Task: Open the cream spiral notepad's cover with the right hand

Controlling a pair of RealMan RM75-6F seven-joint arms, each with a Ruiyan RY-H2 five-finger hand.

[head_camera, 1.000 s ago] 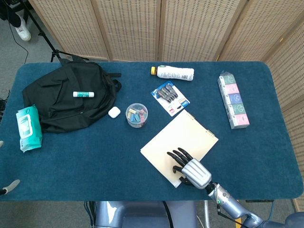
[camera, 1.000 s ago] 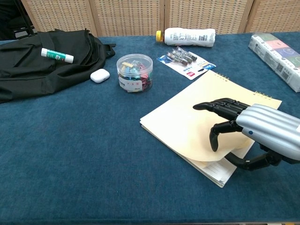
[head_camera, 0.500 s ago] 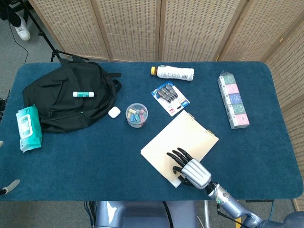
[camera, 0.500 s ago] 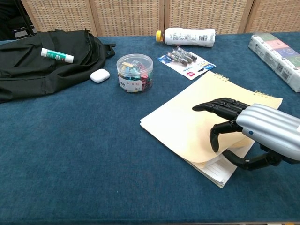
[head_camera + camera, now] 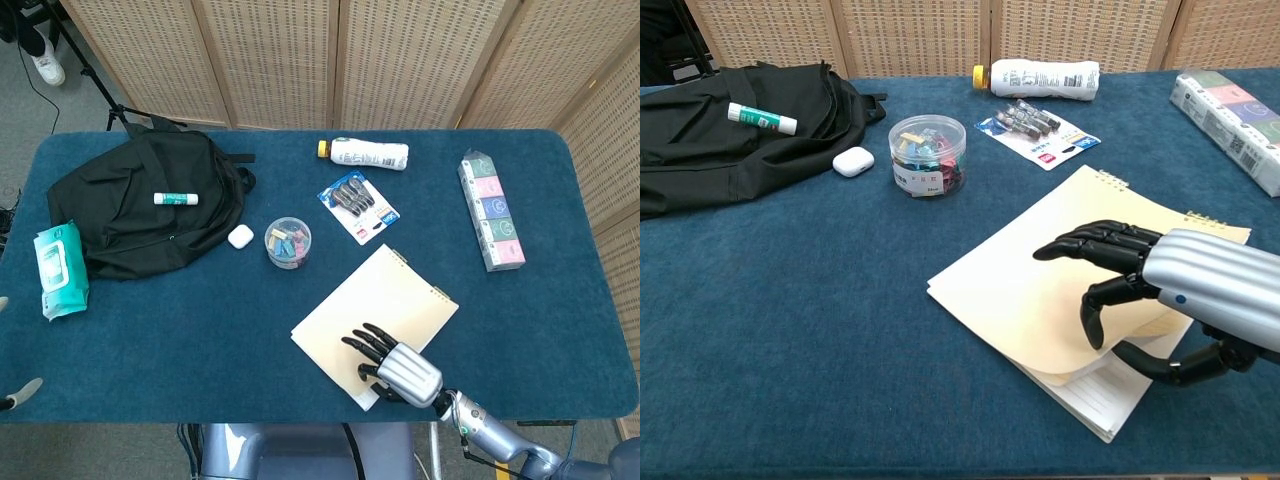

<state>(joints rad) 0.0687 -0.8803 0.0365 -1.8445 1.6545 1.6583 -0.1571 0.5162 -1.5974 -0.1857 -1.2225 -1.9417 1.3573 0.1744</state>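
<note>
The cream spiral notepad (image 5: 375, 305) lies slantwise on the blue table (image 5: 200, 340), near its front edge, with the spiral binding at the far right side. My right hand (image 5: 395, 367) grips the cover at its near right corner: fingers (image 5: 1090, 243) lie on top and the thumb (image 5: 1160, 365) curls underneath. In the chest view the cover (image 5: 1040, 270) is bent up a little there, and lined pages (image 5: 1095, 402) show below it. My left hand is out of sight in the chest view; its fingertips show at the left edge of the head view.
Beyond the notepad stand a clear tub of clips (image 5: 288, 242), a pen pack (image 5: 358, 206) and a white bottle (image 5: 368, 154). A long boxed pack (image 5: 491, 210) lies at the right. A black backpack (image 5: 150, 205), an earbud case (image 5: 240, 236) and a wipes pack (image 5: 58, 268) sit left.
My right hand has moved slightly left and nearer, dragging the notepad with it. The cover's near corner stands a little higher, and more of the lined pages shows.
</note>
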